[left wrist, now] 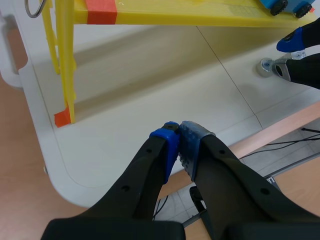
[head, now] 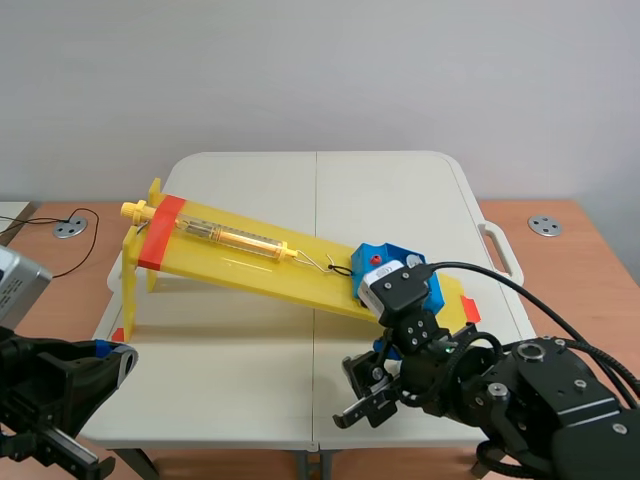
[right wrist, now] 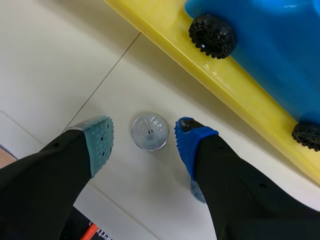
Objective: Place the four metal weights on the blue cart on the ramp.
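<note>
1. Silver metal weight, a small round disc with a stem at its centre, lies flat on the pale desk. It is just beside the low edge of the yellow ramp and below the blue cart.
2. Right pincer is part open over the disc, one dotted pad on each side and neither touching it. That straddle reads as lining up to pinch across the rim.
3. Blue cart stands near the low end of the slope on its black wheels. A thin wire hook seems to tie it to the yellow spring scale lying further up the ramp, which is probably what keeps it from rolling off.
4. Left pincer is closed on nothing, its pads pressed together. It hangs low over the near desk edge by the ramp's raised leg, well apart from the weight. I judge it is parked clear of the work.
5. A second weight shows partly behind the right pincer's blue-tipped finger. The right arm hides the cart's top in the scene view, so whether any weights already sit there cannot be told.
6. Closing on the disc calls for a square descent, because the disc is thin and smooth and could skid out from between the pads.
</note>
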You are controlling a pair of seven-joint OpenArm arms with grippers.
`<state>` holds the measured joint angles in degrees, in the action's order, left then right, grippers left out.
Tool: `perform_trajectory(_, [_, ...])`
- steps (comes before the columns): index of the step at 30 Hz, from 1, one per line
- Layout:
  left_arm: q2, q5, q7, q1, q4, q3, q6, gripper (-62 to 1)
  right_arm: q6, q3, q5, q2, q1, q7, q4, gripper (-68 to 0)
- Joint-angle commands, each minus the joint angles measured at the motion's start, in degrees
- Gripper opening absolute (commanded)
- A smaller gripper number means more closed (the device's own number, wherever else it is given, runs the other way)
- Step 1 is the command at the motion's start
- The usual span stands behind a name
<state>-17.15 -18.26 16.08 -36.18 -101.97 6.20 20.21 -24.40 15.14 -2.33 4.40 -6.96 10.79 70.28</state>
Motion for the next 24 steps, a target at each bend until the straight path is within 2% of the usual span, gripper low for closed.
perform_trajectory(1, [0.3,-3.0,-5.9,0.2,-3.3,0.8,1.2,-58.2,1.1,0.5,-1.8,-0.3,5.2,-8.4,3.3,-39.7])
perform_trajectory(7, [0.3,-3.0,-5.9,0.2,-3.3,0.8,1.2,-58.2,1.3,2.0,-0.5,-0.3,6.2,-10.1,1.0,-39.8])
perform_trajectory(10, [0.3,-3.0,-5.9,0.2,-3.3,0.8,1.2,-58.2,1.4,2.4,0.1,-0.4,6.2,-10.8,0.9,-41.9])
perform_trajectory(17, [0.3,-3.0,-5.9,1.1,-3.3,0.8,1.2,-58.2,3.7,3.0,0.3,-0.5,6.2,-10.3,0.1,-49.5])
perform_trajectory(24, [0.3,-3.0,-5.9,1.1,-3.3,0.8,1.2,-58.2,4.6,2.9,0.3,-0.5,6.2,-10.1,-2.6,-50.9])
